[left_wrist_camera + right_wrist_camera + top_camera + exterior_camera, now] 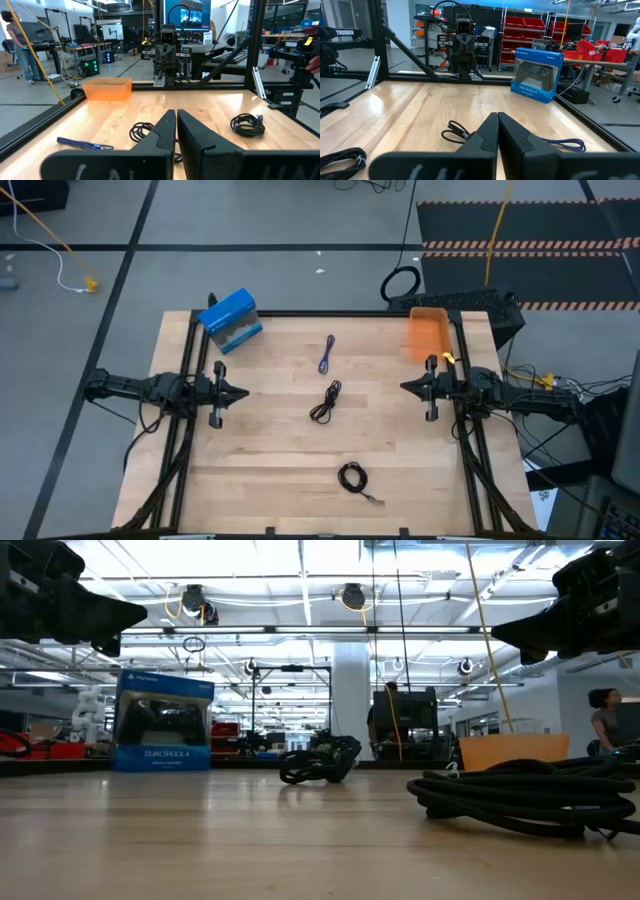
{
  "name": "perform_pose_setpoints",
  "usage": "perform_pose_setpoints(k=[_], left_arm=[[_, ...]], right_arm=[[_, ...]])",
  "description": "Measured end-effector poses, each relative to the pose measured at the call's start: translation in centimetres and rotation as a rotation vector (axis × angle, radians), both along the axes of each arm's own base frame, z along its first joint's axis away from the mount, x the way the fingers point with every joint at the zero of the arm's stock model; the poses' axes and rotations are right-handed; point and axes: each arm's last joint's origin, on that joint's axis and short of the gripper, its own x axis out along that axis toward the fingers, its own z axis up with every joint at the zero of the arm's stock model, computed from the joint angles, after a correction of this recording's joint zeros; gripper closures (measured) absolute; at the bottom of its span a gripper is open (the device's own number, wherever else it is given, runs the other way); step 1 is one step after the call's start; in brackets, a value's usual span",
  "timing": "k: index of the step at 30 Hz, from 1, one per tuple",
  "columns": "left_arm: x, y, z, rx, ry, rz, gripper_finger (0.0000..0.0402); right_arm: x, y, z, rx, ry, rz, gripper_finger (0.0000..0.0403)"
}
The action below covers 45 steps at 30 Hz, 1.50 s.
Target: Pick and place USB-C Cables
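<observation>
A: Nearest was the coiled black cable [352, 478], near edge. Others?
B: Second black one [326, 401] mid-table, purple cable [327, 354] farther back. Left gripper [243, 392] and right gripper [404, 387] both pinched closed, empty, at the sides.

I see a big room with a grey floor [260, 220] and bright ceiling lights [300, 560]. Red bins on shelves [525, 30] stand far off. A person [605, 720] stands far right.

We see a wooden table [250, 470] carrying a blue box [231, 321] at its far left corner, an orange bin [427, 333] far right, and three cables: purple [327, 354], black mid-table [326, 402], black coil [353, 478] near the front edge.
</observation>
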Motion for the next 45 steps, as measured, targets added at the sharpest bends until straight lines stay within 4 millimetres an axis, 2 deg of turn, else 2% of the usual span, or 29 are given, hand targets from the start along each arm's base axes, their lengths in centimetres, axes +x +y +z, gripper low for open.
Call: perform_pose_setpoints(k=[39,45], left_arm=[[0.0,0.0,0.0,0.0,0.0,0.0,0.038],[0.0,0.0,0.0,0.0,0.0,0.0,0.038]], right_arm=[[0.0,0.0,0.1,-0.008,0.003,0.0,0.0403],[-0.3,0.0,3.6,-0.03,-0.013,-0.003,0.0403]])
